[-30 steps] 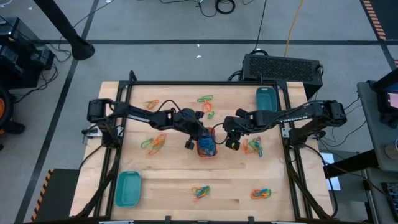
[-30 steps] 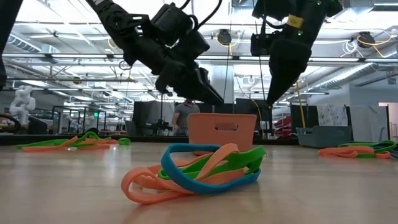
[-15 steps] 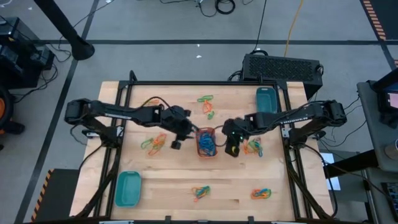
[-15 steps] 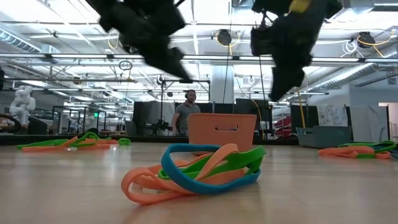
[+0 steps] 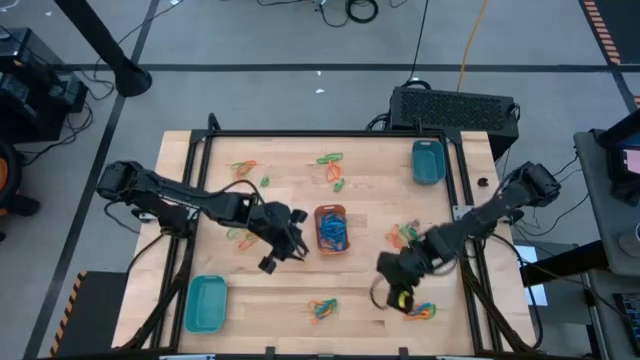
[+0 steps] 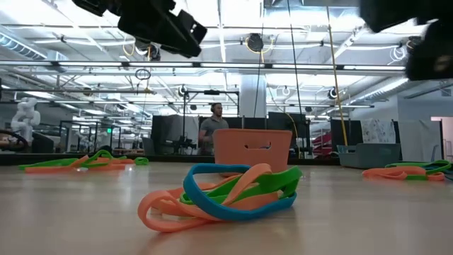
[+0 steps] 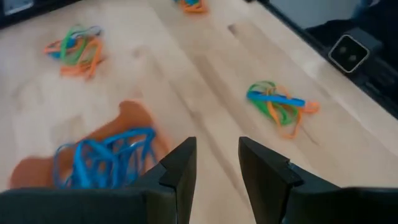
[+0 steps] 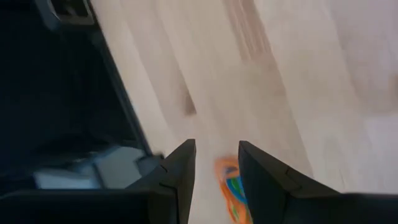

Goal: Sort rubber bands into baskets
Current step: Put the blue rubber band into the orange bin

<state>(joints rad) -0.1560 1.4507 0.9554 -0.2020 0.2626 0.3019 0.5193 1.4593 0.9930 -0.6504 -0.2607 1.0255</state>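
The orange basket stands mid-table with blue rubber bands in it. One teal basket is at the far right, another at the near left. Mixed orange, blue and green rubber band piles lie about, among them one at the near right and one at the near middle. My left gripper hangs open above bare wood, left of and nearer than the orange basket. My right gripper is open above the table next to the near-right pile.
More band piles lie at the far left, far middle, left and right. A black frame borders the table. A black box stands behind the far edge.
My left gripper has drawn back from over the orange basket toward the table's left and near edge, rising. My right gripper has swung from beside the orange basket toward the near right, turning as it went, and now hangs by the near-right pile. The bands and baskets have not moved.
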